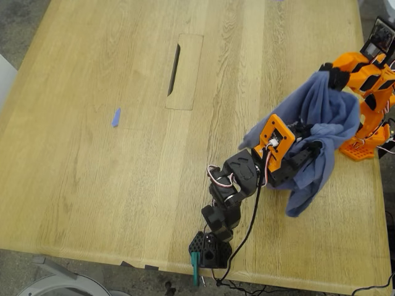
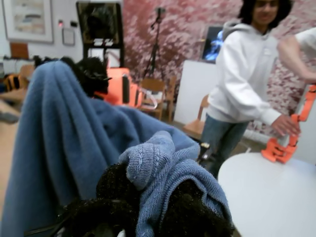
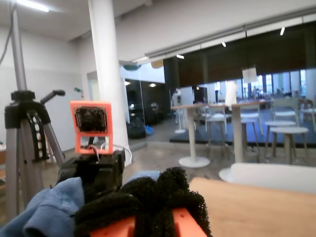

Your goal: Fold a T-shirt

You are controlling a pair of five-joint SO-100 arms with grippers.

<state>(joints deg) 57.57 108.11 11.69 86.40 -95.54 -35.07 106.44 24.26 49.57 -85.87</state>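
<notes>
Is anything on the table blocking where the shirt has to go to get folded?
Nothing visible does. The T-shirt hangs bunched between my first gripper and my second gripper. Only a small blue scrap lies far off, toward the exterior view's left.

Even bright light, blurry wrist foregrounds

One T-shirt, bunched up at the exterior view's right. Two arms on it, one black, one orange. One small blue scrap on one counter. Two people behind.
</notes>
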